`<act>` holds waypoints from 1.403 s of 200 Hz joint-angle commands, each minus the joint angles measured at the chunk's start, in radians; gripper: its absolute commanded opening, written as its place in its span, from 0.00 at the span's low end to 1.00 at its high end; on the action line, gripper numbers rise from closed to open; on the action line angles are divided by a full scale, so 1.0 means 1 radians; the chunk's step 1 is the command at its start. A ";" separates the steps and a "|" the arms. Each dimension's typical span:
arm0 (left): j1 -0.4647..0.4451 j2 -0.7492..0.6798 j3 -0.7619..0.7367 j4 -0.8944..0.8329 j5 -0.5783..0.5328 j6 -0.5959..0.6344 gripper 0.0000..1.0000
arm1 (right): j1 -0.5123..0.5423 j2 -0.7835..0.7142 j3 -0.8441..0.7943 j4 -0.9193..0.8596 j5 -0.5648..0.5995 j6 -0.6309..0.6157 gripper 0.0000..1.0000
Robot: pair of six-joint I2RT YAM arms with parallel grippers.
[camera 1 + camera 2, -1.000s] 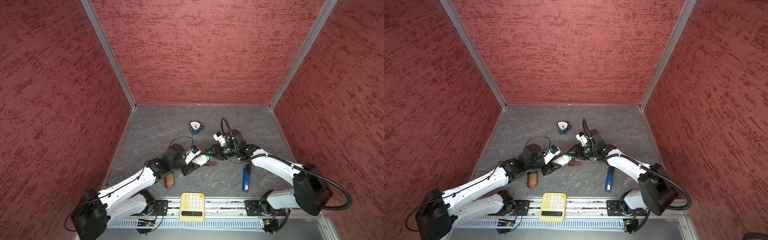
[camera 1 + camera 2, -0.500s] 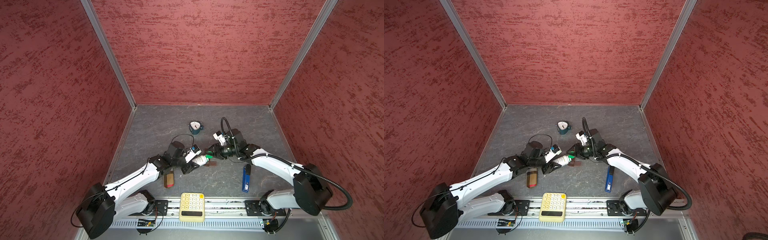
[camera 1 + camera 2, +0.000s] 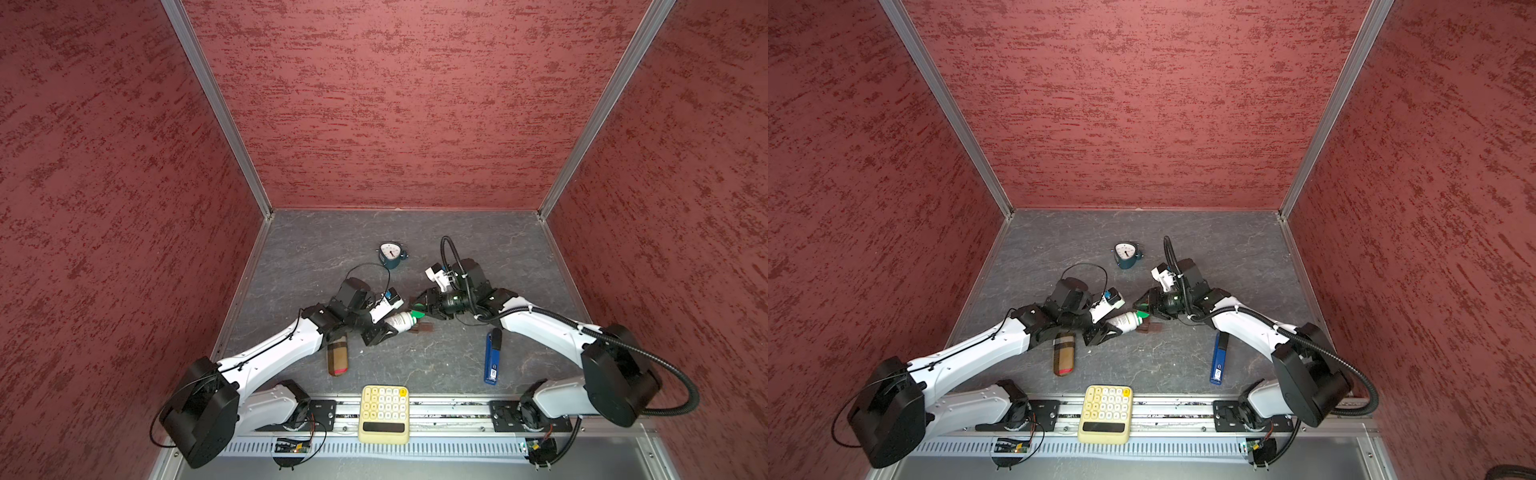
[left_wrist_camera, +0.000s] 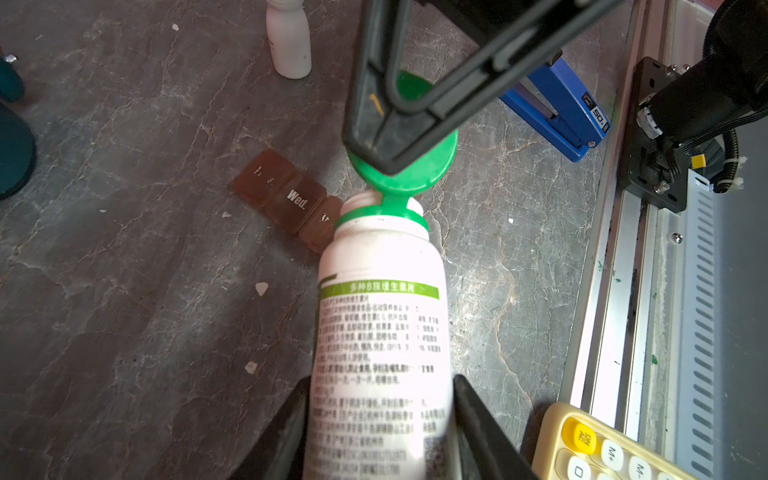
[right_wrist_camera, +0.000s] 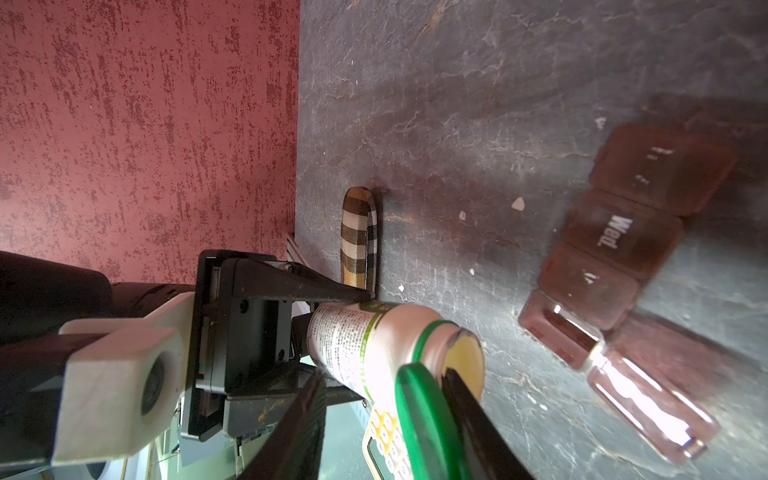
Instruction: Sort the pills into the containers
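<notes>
Jaws of our left gripper (image 4: 380, 380) are about half closed and clamped on the lower body of the white bottle (image 4: 380, 316), one finger on each side of its printed label. We hold the bottle tipped on its side above the table (image 3: 415, 365), with its neck pointing toward the right arm. Its green lid (image 4: 415, 174) is flipped open and hangs on by the hinge strap.

Our right gripper (image 5: 383, 370) stands partly open with that lid between its jaws. One finger lies against the lid's inner face, next to the bottle mouth. In the right wrist view we see a gap between the lid and the other finger.

Just past the bottle mouth the brown pill box (image 5: 615, 249) lies flat on the table. It is a short strip of square cells, one of them marked "Wed." The end cell nearest the mouth has its clear flap swung open; we cannot tell whether anything lies inside. In the left wrist view the bottle neck covers that end.

A few tiny white flecks show on the table near the strip. Farther out we see:
- a small all-white bottle (image 4: 289, 45), upright
- a blue stapler (image 3: 491, 359) beside the right arm
- a plaid case (image 3: 337, 359) beside the left arm
- a yellow calculator (image 3: 384, 411) at the front edge
- a teal clock (image 3: 391, 254) toward the back
</notes>
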 commanded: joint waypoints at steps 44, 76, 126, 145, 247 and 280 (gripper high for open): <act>0.007 0.041 0.025 -0.062 0.023 0.049 0.00 | 0.004 0.017 -0.024 0.070 -0.010 0.009 0.46; 0.007 0.063 0.039 -0.078 0.016 0.064 0.00 | 0.005 0.021 -0.033 0.079 -0.009 0.012 0.46; 0.008 0.096 0.060 -0.089 0.014 0.078 0.00 | 0.005 0.030 -0.039 0.089 -0.007 0.016 0.46; 0.007 0.116 0.072 -0.096 0.011 0.085 0.00 | 0.005 0.035 -0.041 0.094 -0.009 0.015 0.46; -0.005 0.191 0.116 -0.104 -0.002 0.100 0.00 | 0.005 0.060 -0.050 0.099 -0.008 0.009 0.46; -0.009 0.210 0.132 -0.109 -0.012 0.106 0.00 | 0.002 0.060 -0.056 0.103 -0.007 0.009 0.46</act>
